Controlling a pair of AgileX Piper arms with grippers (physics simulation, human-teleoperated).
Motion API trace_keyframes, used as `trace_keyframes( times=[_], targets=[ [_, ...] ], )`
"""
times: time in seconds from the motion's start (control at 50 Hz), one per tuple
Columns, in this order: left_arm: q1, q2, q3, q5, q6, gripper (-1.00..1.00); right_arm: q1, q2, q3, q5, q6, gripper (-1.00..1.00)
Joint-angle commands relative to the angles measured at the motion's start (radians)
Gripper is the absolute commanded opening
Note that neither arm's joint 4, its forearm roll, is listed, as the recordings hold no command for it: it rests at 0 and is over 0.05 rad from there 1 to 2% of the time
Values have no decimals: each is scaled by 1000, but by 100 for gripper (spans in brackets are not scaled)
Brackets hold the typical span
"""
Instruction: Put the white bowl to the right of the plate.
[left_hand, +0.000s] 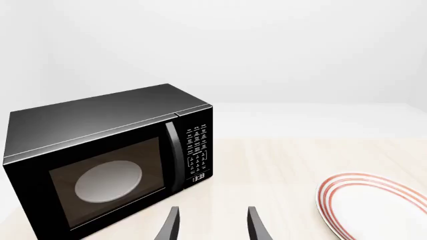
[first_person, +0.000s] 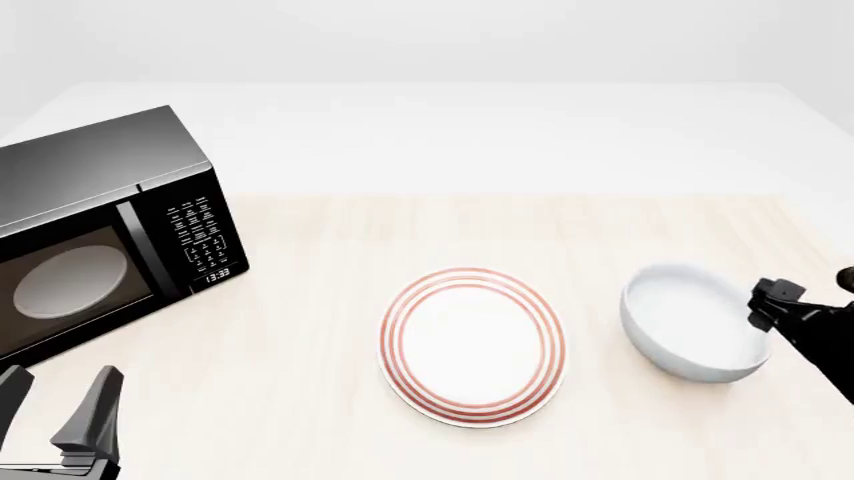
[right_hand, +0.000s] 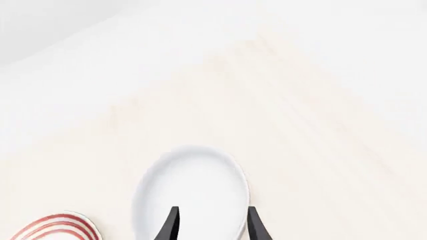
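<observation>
The white bowl stands on the table just right of the red-ringed plate, with a small gap between them. My right gripper is at the bowl's right rim. In the right wrist view the gripper is open, with one finger over the inside of the bowl and the other just outside its rim. A bit of the plate shows there too. My left gripper is open and empty at the near left, in front of the microwave. In the left wrist view the gripper is left of the plate.
A black microwave with its door shut stands at the left of the table; it also shows in the left wrist view. The light wooden tabletop stretches behind the plate and bowl.
</observation>
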Motion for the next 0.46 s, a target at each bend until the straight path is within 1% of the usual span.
trace_keyframes(
  times=[0.02, 0.06, 0.08, 0.12, 0.14, 0.18, 0.2, 0.26, 0.3, 0.42, 0.46],
  targets=[
    [0, 0, 0, 0, 0, 100, 104, -351, 19, 190, -49, 100],
    [0, 0, 0, 0, 0, 100, 123, -410, 31, 216, -55, 100],
    [0, 0, 0, 0, 0, 100, 125, -444, 40, 225, -73, 100],
    [0, 0, 0, 0, 0, 100, 142, -500, 57, 247, -87, 100],
    [0, 0, 0, 0, 0, 100, 155, -537, 67, 276, -108, 100],
    [0, 0, 0, 0, 0, 100, 162, -538, 78, 264, -109, 100],
    [0, 0, 0, 0, 0, 100, 172, -582, 98, 263, -115, 100],
    [0, 0, 0, 0, 0, 100, 166, -666, 134, 287, -134, 100],
    [0, 0, 0, 0, 0, 100, 173, -723, 161, 305, -122, 100],
    [0, 0, 0, 0, 0, 100, 153, -734, 223, 267, -124, 100],
    [0, 0, 0, 0, 0, 100, 157, -762, 259, 261, -124, 100]
  ],
)
